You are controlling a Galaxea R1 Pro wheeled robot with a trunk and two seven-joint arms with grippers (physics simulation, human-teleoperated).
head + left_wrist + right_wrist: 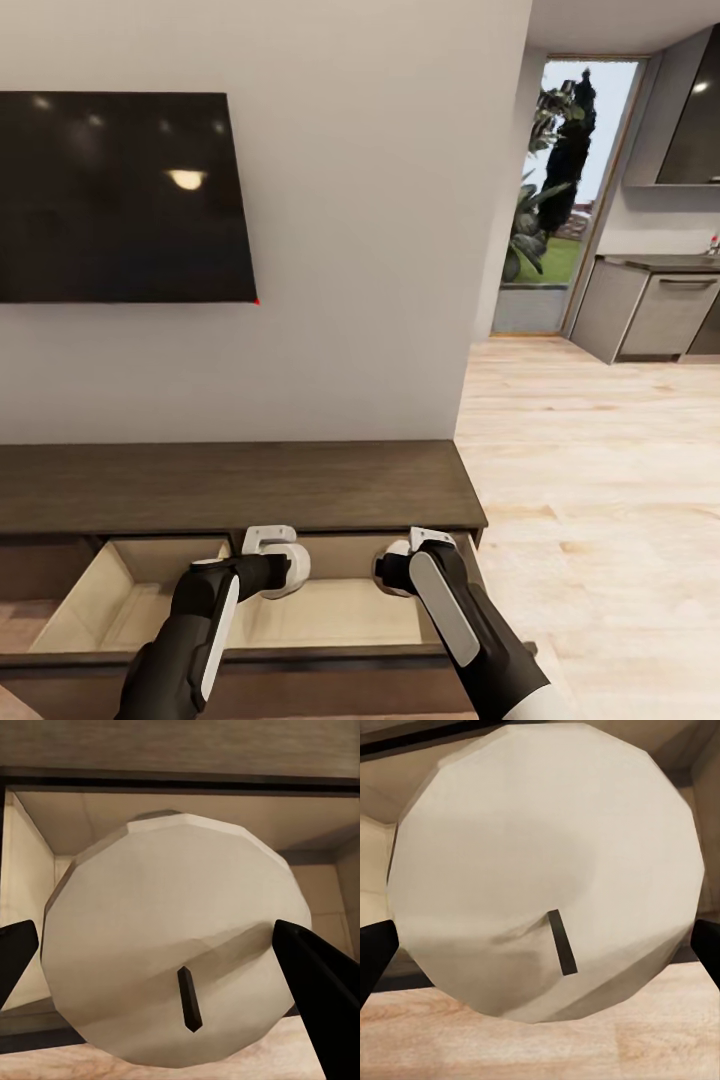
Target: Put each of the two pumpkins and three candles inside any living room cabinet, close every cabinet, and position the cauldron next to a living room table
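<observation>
The long dark-brown cabinet [240,485] stands against the wall with two drawers pulled out, showing pale beige insides [340,610]. Both arms reach over the right open drawer. My left gripper [268,570] is shut on a pale beige candle [172,892], whose wick end faces the left wrist camera, with the black fingers [319,979] pressing on its sides. My right gripper [405,568] is shut on a second candle [547,847], also wick end toward the camera, held above the drawer's front edge. The pumpkins, cauldron and table are out of view.
A black television [120,195] hangs on the wall above the cabinet. Pale wood floor [600,500] runs to the right toward grey kitchen units [650,315] and a glass door [560,200]. The left open drawer [130,595] looks bare.
</observation>
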